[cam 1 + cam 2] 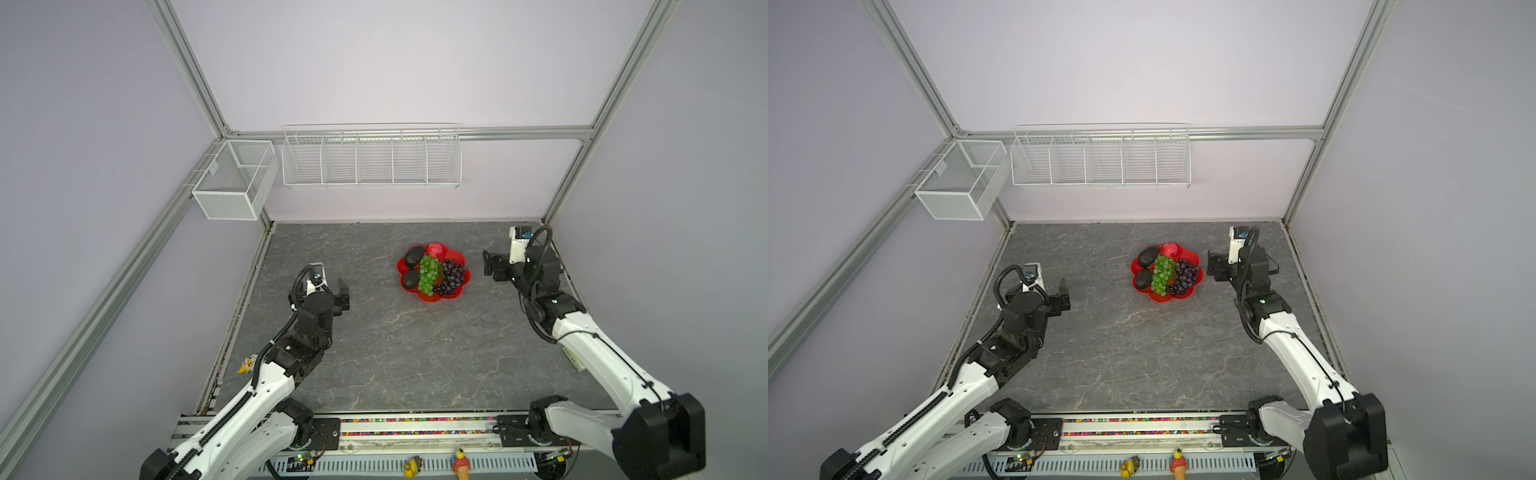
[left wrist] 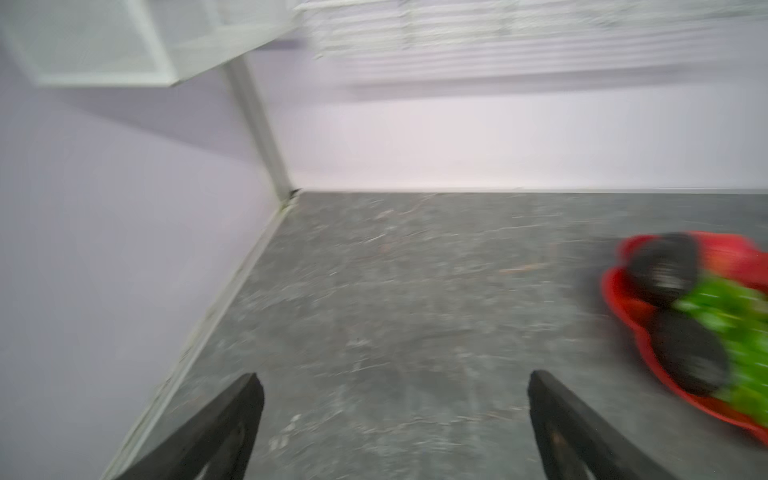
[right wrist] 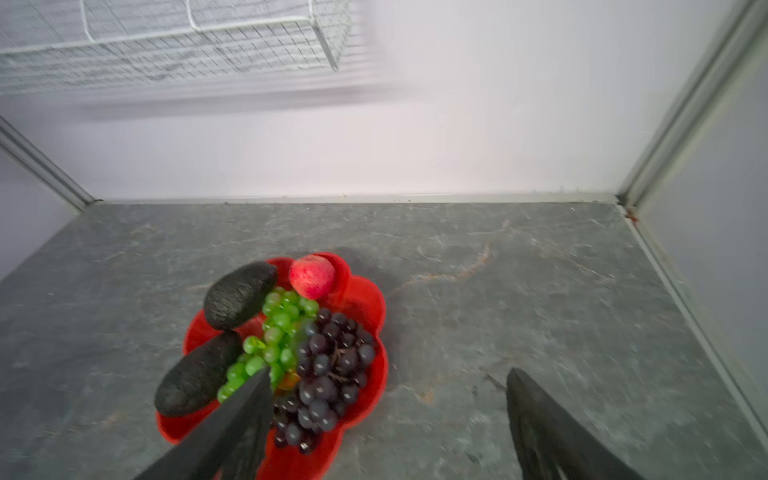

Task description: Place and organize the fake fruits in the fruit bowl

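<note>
Grippers both stand wide open, holding nothing: my left gripper (image 2: 395, 378) hangs well apart from the fruit bowl (image 1: 456, 254) at its 8 o'clock, and my right gripper (image 3: 388, 374) is near its 3 o'clock. The bowl rests on the tabletop (image 1: 395, 353). Inside it the apple (image 1: 435, 249) lies at 12 o'clock, the avocados (image 1: 414, 256) at 10 and 8, the green grape bunch (image 1: 429, 274) in the middle, and the dark purple grape bunch (image 1: 452, 276) at 4.
</note>
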Controlling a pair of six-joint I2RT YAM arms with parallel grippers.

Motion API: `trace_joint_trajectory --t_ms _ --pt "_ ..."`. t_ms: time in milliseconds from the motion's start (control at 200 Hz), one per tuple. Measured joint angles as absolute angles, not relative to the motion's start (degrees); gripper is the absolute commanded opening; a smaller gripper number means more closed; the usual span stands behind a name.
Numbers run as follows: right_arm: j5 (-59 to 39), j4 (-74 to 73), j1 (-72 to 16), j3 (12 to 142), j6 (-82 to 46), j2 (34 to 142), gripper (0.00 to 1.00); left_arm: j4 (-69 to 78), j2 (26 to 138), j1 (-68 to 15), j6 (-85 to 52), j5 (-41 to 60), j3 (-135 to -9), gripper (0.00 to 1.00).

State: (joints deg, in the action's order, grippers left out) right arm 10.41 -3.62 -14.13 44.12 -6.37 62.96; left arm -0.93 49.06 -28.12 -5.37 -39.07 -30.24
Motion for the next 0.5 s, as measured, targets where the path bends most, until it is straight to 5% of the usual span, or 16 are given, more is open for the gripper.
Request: trace_joint_trajectory --t_ms 290,500 --pt "24.9 -15.1 -10.0 24.2 -1.5 60.4 0.89 22.6 70.7 -15.3 -4.1 -40.1 -20.5 0.99" --pt "25.3 -30.4 -7.9 18.2 -1.5 73.3 0.9 30.6 82.0 -12.8 -1.3 -33.7 -25.7 0.98"
